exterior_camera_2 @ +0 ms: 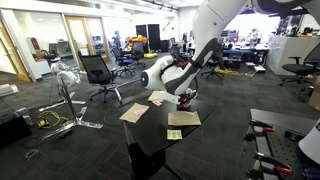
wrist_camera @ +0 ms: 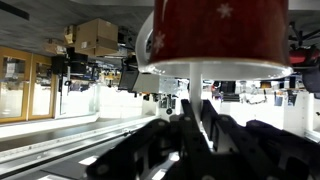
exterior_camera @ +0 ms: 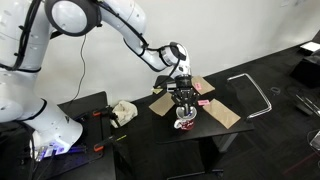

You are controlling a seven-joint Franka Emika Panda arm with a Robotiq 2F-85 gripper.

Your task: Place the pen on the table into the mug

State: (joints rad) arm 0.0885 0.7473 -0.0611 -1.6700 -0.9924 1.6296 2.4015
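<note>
The wrist view is upside down. The mug point(wrist_camera: 215, 35), red with white stars and a white rim, fills its top edge. The whitish pen point(wrist_camera: 196, 88) runs straight from between my gripper's point(wrist_camera: 197, 118) dark fingers to the mug's rim. The gripper is opening to let go of the pen. In both exterior views the gripper point(exterior_camera: 184, 103) point(exterior_camera_2: 186, 94) is steeply tilted over the mug point(exterior_camera: 186, 122) point(exterior_camera_2: 189, 104), which stands on the black table point(exterior_camera: 215, 132) point(exterior_camera_2: 150, 135). The pen's tip is inside the mug.
Tan paper sheets point(exterior_camera: 223, 114) point(exterior_camera_2: 134, 112) lie across the table top, with a small pink block point(exterior_camera: 203, 103) beside the gripper. A lower black stand point(exterior_camera: 95, 115) holds tools, with a crumpled cloth point(exterior_camera: 123, 112) beside it. An office chair point(exterior_camera_2: 98, 72) stands behind.
</note>
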